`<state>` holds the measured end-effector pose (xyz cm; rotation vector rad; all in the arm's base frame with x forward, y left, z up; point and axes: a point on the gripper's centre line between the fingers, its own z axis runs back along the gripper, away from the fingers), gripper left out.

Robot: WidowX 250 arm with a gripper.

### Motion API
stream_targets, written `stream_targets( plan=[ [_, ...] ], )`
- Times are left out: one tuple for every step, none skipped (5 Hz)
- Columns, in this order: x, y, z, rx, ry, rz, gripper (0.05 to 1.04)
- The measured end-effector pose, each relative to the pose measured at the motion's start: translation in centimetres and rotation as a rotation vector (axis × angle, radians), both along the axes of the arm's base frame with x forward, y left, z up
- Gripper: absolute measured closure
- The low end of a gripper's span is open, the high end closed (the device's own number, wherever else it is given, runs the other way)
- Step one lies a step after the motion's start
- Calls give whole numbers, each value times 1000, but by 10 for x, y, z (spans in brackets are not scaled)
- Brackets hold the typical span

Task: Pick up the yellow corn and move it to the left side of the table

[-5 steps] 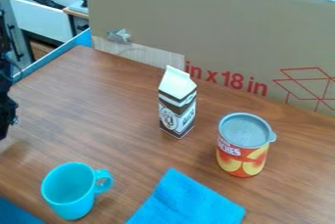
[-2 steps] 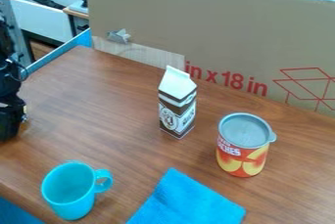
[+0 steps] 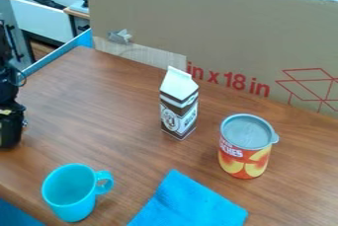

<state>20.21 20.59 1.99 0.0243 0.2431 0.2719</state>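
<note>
A tall carton stands in the middle, with a can to its lower right. A blue cloth lies at the bottom. Big brown cardboard stands across the top.

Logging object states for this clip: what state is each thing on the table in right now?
Cup: upright, mouth up, handle to the right.
Carton: upright, top folded to a gable.
Can: upright, grey lid or end on top.
Blue cloth: spread flat, partly out of frame.
</note>
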Motion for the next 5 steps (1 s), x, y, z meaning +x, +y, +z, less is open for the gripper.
stream_targets(
  plan=[
    [-1,-4,21,25,-41,27,84],
    [15,-23,73,156,-107,-8,84],
    [31,-70,118,184,-193,-168,84],
    [48,-119,128,140,-246,-333,84],
    [65,-171,115,73,-235,-477,84]
  ],
)
